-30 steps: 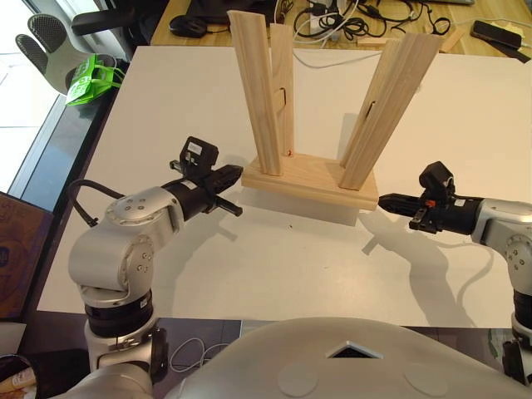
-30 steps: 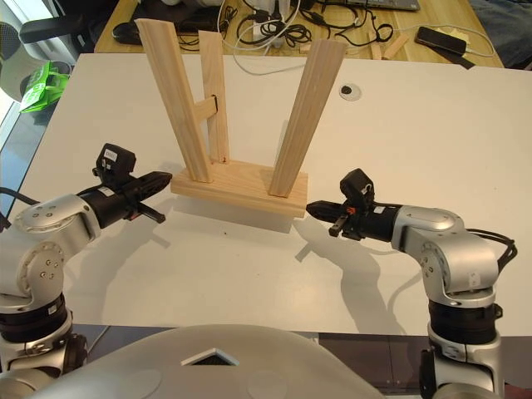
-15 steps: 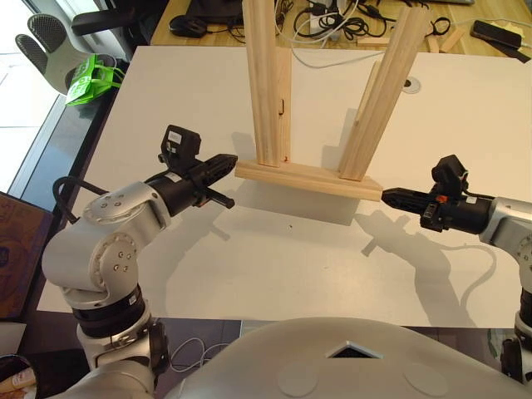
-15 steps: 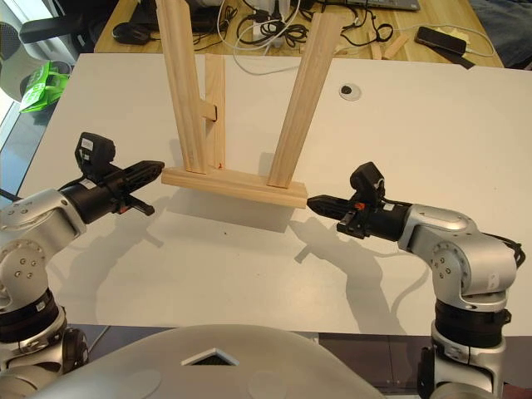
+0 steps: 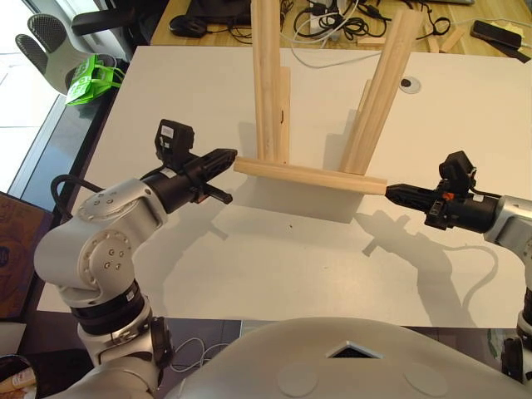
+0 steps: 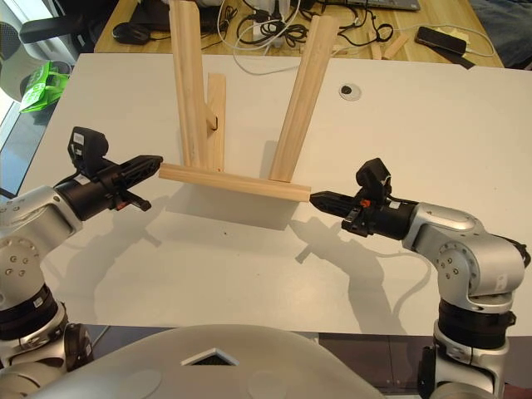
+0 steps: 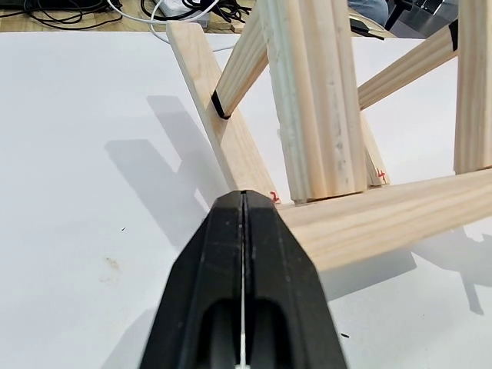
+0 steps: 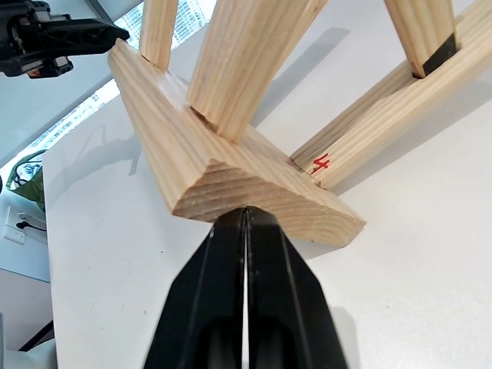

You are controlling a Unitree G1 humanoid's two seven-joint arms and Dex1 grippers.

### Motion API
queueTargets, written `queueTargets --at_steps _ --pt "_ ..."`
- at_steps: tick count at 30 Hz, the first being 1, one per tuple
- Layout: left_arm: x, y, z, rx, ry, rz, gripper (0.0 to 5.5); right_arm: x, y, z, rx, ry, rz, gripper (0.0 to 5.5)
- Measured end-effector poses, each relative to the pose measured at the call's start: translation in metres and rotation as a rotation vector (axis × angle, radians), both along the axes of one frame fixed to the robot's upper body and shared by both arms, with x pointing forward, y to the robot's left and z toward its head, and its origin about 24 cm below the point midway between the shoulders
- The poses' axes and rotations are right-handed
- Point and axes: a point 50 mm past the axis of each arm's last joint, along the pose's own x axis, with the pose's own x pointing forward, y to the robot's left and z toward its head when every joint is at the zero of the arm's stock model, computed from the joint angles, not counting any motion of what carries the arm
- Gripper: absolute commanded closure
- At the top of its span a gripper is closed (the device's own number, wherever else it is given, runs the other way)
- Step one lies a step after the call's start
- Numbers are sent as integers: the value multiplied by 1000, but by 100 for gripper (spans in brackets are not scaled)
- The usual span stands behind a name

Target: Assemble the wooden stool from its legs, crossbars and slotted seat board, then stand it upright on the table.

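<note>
- The stool [image 5: 309, 175], legs [image 5: 266, 75] upward, looks raised off the table [image 5: 249, 258] at the seat's near edge, probably for flipping.
- The left gripper [image 5: 226, 156] and right gripper [image 5: 397, 190], jaws closed together, press the seat board's opposite ends.

A green bag [image 5: 93, 76] sits at the left; cables [image 5: 341, 21] and a phone [image 5: 496, 33] lie on the far desk [image 5: 499, 10].

Pale wooden stool [image 5: 309, 176] upside down, legs [image 5: 266, 79] up, above table [image 5: 166, 91].
</note>
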Motion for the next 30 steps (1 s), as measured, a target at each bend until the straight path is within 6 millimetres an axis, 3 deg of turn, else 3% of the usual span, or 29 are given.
queueTargets --at_steps 19,22,25,30 --pt "6 -2 2 41 -42 -20 548 2 -1 3 15 -34 -10 550" --pt "11 -1 -2 -11 -58 -21 548 5 -11 5 27 -53 -32 550" --pt "14 4 4 -134 -125 -21 548 6 -31 23 44 -116 -30 550" --pt "21 31 -10 -53 -108 150 508 8 -56 15 -80 -97 -69 525"
